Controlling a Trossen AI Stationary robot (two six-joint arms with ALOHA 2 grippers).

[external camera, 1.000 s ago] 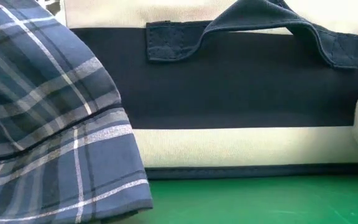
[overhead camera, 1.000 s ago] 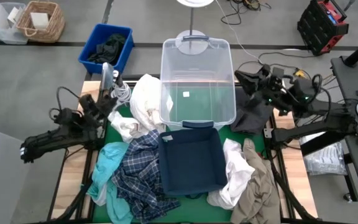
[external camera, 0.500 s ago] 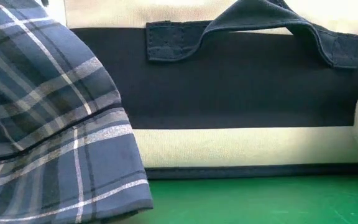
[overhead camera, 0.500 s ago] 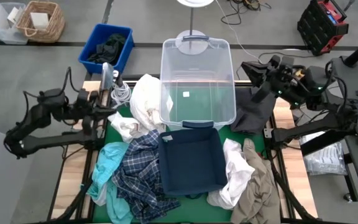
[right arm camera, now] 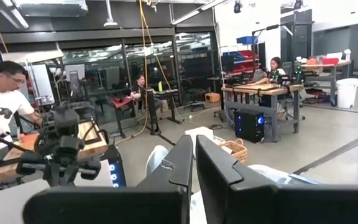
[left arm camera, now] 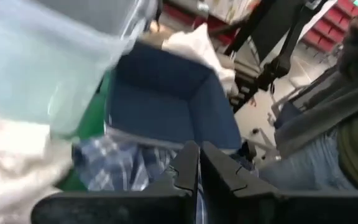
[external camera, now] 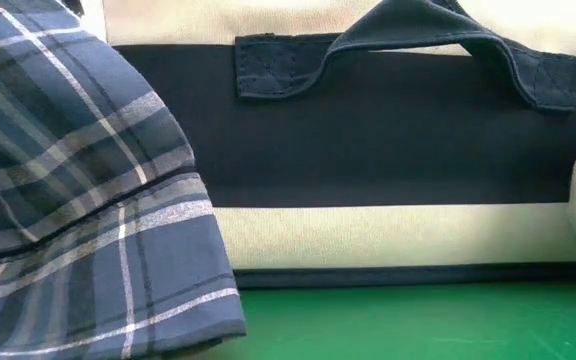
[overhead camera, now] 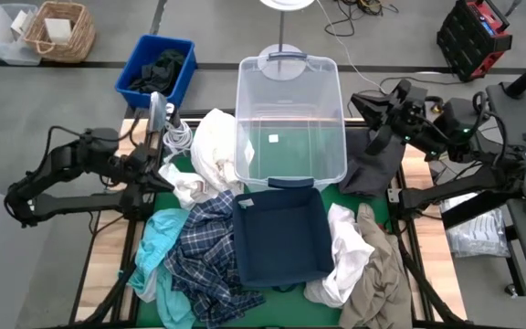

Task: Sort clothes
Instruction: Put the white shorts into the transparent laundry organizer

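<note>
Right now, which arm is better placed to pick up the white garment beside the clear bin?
Probably the left. The left gripper, fingers closed and empty, sits next to the white garment, while the right gripper is across the clear bin.

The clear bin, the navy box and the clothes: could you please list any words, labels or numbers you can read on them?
None can be read.
Clear bin: a small white sticker inside, too small to read.
Navy box: plain fabric, no print, also in the low view.
Plaid shirt and the other clothes: no tags showing.

High view straight down, low view table-level, close against navy fabric box [external camera: 368, 150], shared overhead [overhead camera: 279, 239]
</note>
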